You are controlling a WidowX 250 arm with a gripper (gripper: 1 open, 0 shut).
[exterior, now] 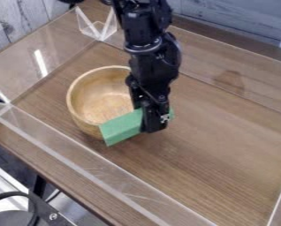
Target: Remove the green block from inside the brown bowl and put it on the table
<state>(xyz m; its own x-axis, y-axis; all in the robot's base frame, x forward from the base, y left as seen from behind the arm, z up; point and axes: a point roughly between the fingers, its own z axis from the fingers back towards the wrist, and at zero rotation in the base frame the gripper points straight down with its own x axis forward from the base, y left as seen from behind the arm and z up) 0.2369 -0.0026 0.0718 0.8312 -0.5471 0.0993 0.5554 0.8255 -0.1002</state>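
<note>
The gripper (150, 117) points down just outside the near rim of the brown bowl (98, 95), its jaws clamped on the green block (122, 129). The block slants out leftward from the jaws, beside the bowl's outer wall, above the table (214, 159).

Green block (122, 129), light-brown bowl (94, 99)

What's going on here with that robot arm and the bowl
A single robot arm points straight down and its hand grips the green block. The block is tilted, out over the near rim of the brown bowl, whose inside looks empty. Whether the block's low end touches the table is hard to tell.
</note>
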